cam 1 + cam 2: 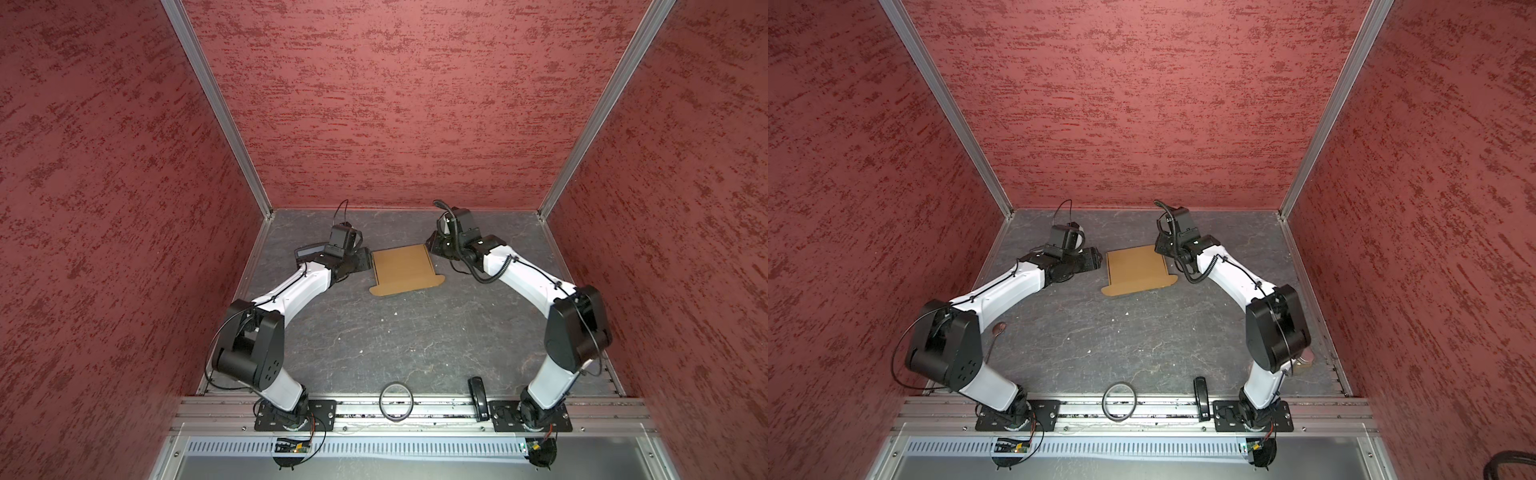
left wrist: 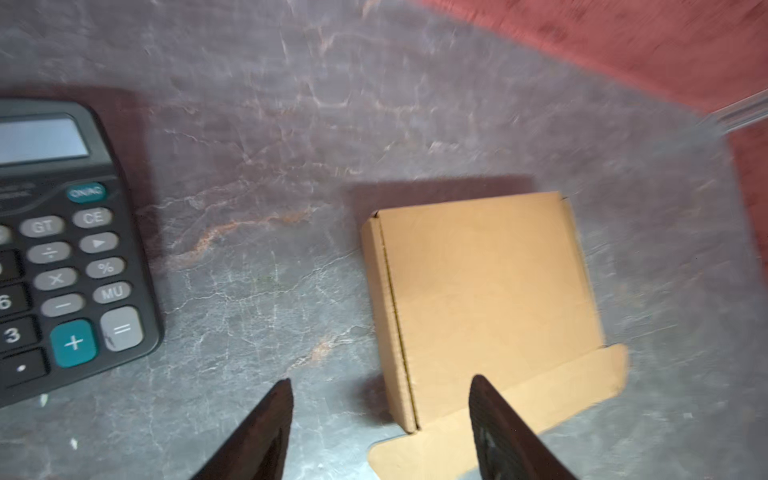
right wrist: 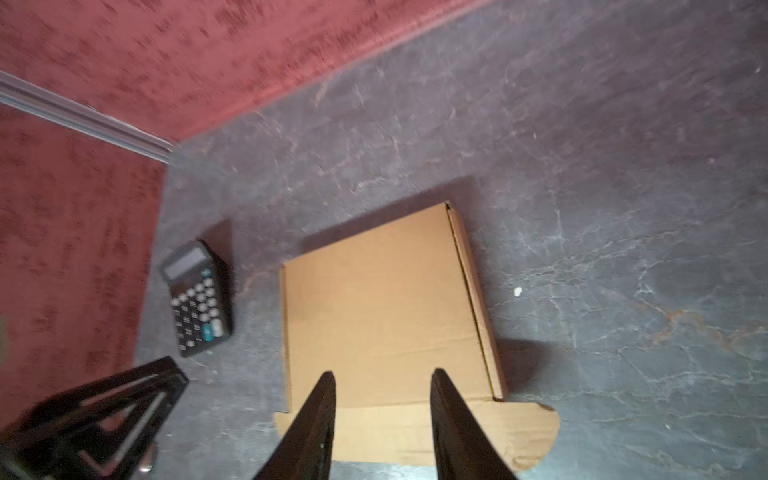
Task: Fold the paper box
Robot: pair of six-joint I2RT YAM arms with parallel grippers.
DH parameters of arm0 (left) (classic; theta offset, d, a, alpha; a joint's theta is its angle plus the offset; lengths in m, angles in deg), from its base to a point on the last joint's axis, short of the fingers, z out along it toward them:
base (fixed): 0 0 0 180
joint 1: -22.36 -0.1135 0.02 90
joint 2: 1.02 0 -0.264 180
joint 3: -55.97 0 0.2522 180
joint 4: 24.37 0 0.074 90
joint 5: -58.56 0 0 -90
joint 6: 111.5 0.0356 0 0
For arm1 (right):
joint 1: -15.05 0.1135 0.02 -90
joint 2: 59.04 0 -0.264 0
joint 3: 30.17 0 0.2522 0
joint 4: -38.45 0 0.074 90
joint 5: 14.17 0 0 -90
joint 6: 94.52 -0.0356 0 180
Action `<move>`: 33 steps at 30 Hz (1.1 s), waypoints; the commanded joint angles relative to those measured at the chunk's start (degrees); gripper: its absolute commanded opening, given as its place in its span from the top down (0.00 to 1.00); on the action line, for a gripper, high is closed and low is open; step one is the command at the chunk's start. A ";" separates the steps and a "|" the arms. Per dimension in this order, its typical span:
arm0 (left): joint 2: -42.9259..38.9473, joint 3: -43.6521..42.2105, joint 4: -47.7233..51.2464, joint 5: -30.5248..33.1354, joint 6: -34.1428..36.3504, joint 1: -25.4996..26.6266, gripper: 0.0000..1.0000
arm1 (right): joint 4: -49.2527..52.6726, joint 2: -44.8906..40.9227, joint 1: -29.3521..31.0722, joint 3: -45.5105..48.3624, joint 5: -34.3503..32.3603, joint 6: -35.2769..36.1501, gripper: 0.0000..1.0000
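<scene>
My left gripper [image 2: 382, 378] stands with its jaws wide apart and nothing between them. My right gripper [image 3: 383, 372] is set narrower, but its jaws are also parted and empty. The paper box [image 1: 401, 268] lies flat on the table [image 1: 374, 345] between the two claws: just ahead of the left one, whose fingertips sit beside its side wall, and right at the right one, which hangs at its far corner (touching or not, I cannot tell).

The lid panel lies down. One tuck flap [image 2: 519, 407] is not yet folded and lies flat on the table on the side towards the arm bases. Its long axis runs from one claw to the other. I judge that closing this flap is what remains, and neither arm is clearly the nearer to it.

The calculator [image 2: 62, 249] lies on the left claw's outer side, well apart from the box. In both top views the table beyond the flap, towards the bases, is bare, so there is room to sweep under that edge.
</scene>
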 commanded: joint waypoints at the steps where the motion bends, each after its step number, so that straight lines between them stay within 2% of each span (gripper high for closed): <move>1: 2.71 2.45 -0.08 -0.53 2.30 -0.36 0.34 | -1.77 2.08 -2.12 -1.16 1.51 7.83 0.66; 9: 11.41 7.72 -1.99 -0.64 2.58 -1.00 0.44 | -2.73 11.14 -5.79 -6.64 2.92 10.10 0.84; 12: 13.74 9.35 -2.50 -0.59 2.64 -1.21 0.46 | -4.34 13.70 -6.79 -7.84 4.80 10.14 0.87; 21: 18.40 13.13 -2.01 -0.99 3.37 -1.93 0.48 | -10.02 18.23 -7.10 -8.71 11.40 10.49 0.89; 33: 21.35 14.21 -2.10 -2.37 3.37 -2.17 0.51 | -11.88 20.07 -7.06 -8.22 14.04 8.81 0.90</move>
